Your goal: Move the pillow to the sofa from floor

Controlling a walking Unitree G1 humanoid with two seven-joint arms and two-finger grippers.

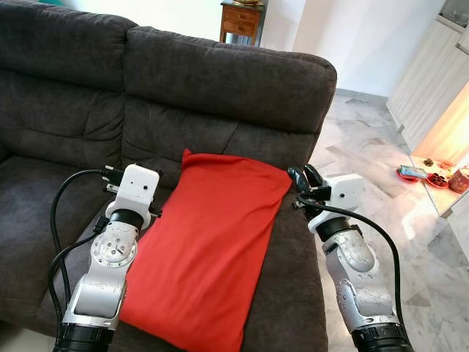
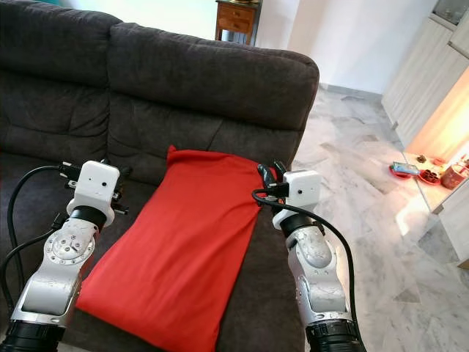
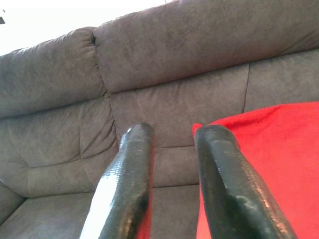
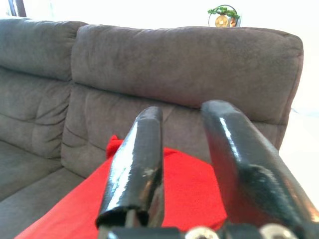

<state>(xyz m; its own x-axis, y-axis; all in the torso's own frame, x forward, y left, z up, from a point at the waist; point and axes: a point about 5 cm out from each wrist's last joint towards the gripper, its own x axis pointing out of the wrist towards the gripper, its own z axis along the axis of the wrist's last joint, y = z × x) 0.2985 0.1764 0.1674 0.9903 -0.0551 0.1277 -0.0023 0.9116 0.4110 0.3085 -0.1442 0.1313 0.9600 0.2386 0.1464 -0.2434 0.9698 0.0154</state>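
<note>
Dark grey sofa [image 1: 220,81] stands on a pale marble floor [image 1: 366,147], with a wooden cabinet [image 1: 240,20] behind its backrest and white cupboards [image 1: 429,73] along the wall on the robot's right. A red pillow [image 1: 209,242] lies flat on the seat cushion at the sofa's right end, its far edge touching the foot of the backrest and its near corner reaching over the seat's front edge.

Judging by this, the main job looks done: the pillow rests on the sofa, not the floor. What may be left is only drawing the arms away.

The left gripper [image 3: 172,174] hovers over the seat just beside the pillow's left edge, fingers [image 3: 129,184] parted with nothing between them. The right gripper [image 4: 189,159] hangs near the pillow's right edge, by the sofa's open right end, fingers also apart and empty.

Small dishes [image 1: 438,178] with dark snacks sit on a low counter [image 1: 440,194] at the far right; their contents are too small to name.
</note>
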